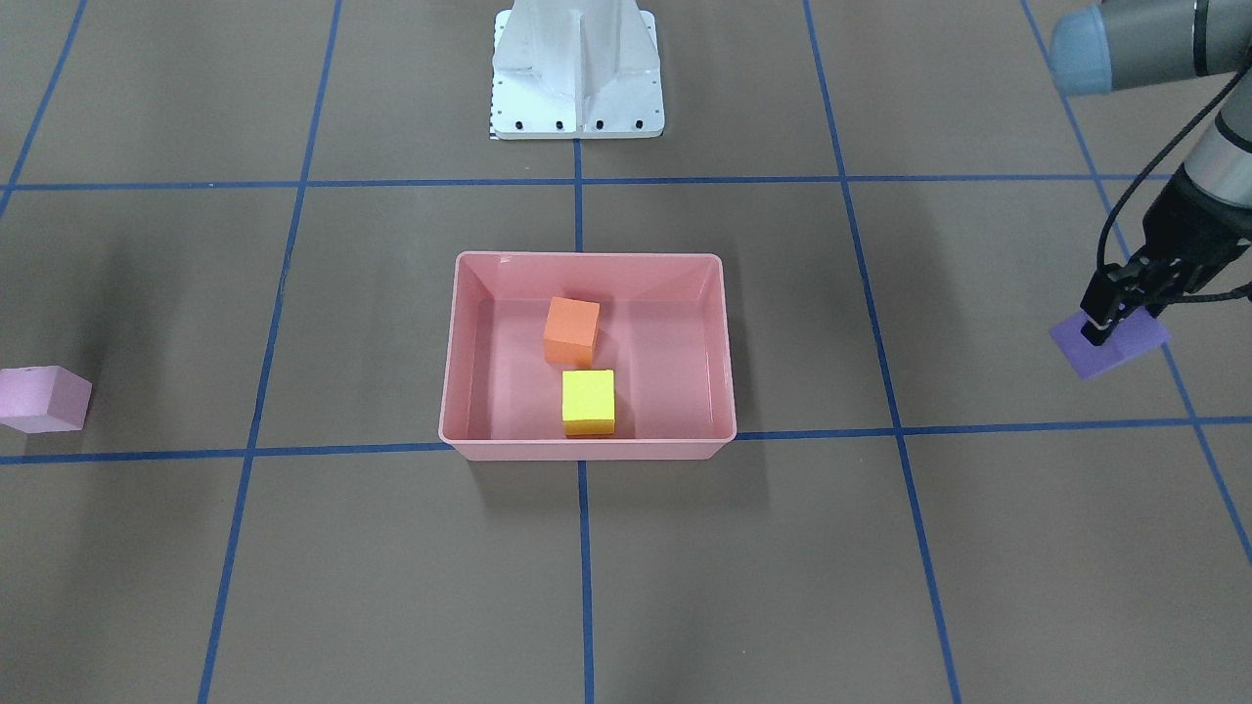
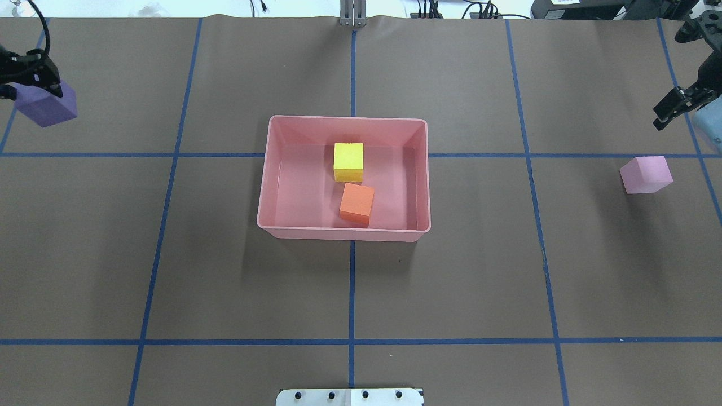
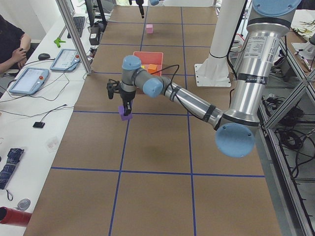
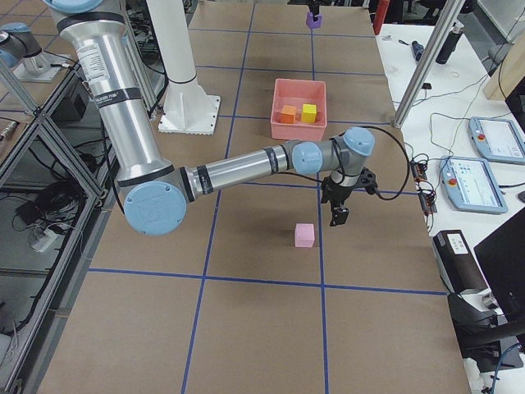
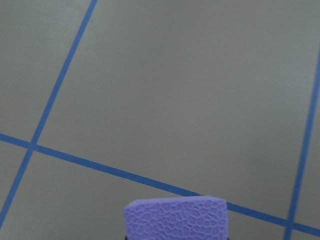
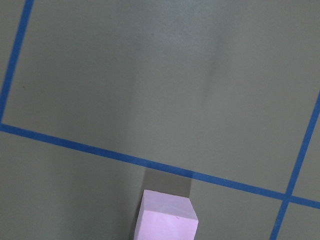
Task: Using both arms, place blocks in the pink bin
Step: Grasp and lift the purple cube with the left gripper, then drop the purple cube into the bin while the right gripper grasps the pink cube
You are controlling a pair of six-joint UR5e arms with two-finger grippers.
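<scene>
The pink bin (image 2: 344,234) stands mid-table and also shows in the front view (image 1: 587,450). In it lie the orange block (image 2: 356,204) and the yellow block (image 2: 348,162). My left gripper (image 2: 28,79) is shut on the purple block (image 2: 46,104) and holds it well above the table at the far left edge. It also shows in the front view (image 1: 1110,328) with the purple block (image 1: 1115,350). The light pink block (image 2: 646,175) sits on the table at the far right. My right gripper (image 2: 668,110) hovers open and empty above and beyond it.
The white base pedestal (image 1: 577,68) stands at the robot's side of the table, behind the bin. Blue tape lines cross the brown table top. Operator desks with tablets (image 3: 29,81) run along the far side of the table.
</scene>
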